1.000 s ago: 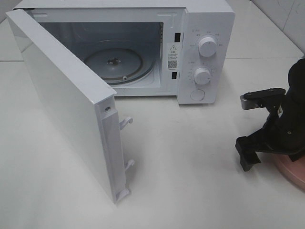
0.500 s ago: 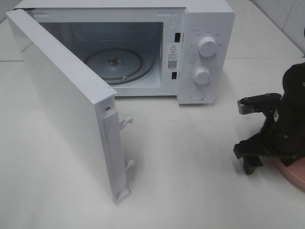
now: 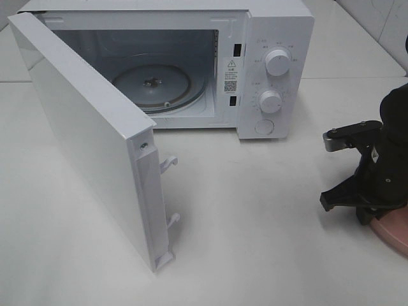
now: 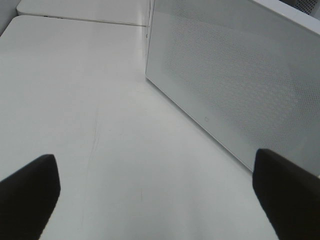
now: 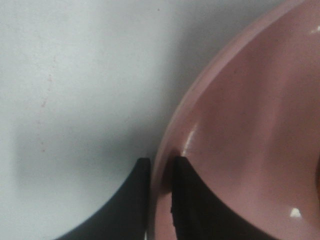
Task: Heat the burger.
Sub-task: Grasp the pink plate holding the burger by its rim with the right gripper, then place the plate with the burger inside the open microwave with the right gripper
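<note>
The right pincer (image 5: 161, 166) is narrowed onto the rim of the pink plate (image 5: 240, 125), 1 finger outside the rim and 1 inside. The plate sits on the desk (image 3: 255, 223) at 4 o'clock in the high view. The burger is hidden in all 3 views. The white microwave (image 3: 274, 38) stands at 12 o'clock, its door (image 3: 83, 140) swung open and its glass turntable (image 3: 159, 83) bare. The left pincer (image 4: 155, 167) is spread wide above the desk, beside the door's outer face.

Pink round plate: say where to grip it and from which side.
Pinch the round pink plate by its thin raised rim, from above, one finger inside and one outside. It lies flat and shallow on the white table, so only the rim offers purchase; the right gripper straddles it so.
</note>
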`<state>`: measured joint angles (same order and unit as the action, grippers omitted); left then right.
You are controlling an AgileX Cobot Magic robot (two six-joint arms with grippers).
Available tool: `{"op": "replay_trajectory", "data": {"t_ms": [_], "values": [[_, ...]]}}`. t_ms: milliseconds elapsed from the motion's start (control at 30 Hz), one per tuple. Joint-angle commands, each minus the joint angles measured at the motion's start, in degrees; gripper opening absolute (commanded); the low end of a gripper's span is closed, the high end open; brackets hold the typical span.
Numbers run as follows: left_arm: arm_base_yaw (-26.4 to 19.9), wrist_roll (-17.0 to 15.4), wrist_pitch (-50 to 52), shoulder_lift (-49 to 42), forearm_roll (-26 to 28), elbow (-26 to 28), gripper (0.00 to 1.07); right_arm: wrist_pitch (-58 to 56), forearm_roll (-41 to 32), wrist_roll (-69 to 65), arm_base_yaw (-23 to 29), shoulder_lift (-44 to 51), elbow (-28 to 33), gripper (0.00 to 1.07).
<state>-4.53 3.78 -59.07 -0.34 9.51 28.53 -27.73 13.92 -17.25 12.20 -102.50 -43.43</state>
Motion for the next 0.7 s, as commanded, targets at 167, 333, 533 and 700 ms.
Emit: {"op": "replay_trajectory", "data": {"t_ms": [167,333,533,700], "values": [[-0.1,-0.2,0.1,-1.0,0.2,-0.1,1.0,-0.3,-0.8,-0.9,-0.2,-0.3,0.1,0.0],[-0.1,-0.2,0.1,-1.0,0.2,-0.1,1.0,-1.4,-0.1,-1.4,0.0,-0.2,0.1,0.0],[-0.1,-0.2,0.1,-1.0,0.2,-0.1,1.0,-3.3,4.8,-6.1,1.4,1.0,0.1,0.0],[-0.1,-0.2,0.1,-1.0,0.2,-0.1,1.0,-5.6,9.3,-10.8,4.2,1.5,0.2,0.0]]}}
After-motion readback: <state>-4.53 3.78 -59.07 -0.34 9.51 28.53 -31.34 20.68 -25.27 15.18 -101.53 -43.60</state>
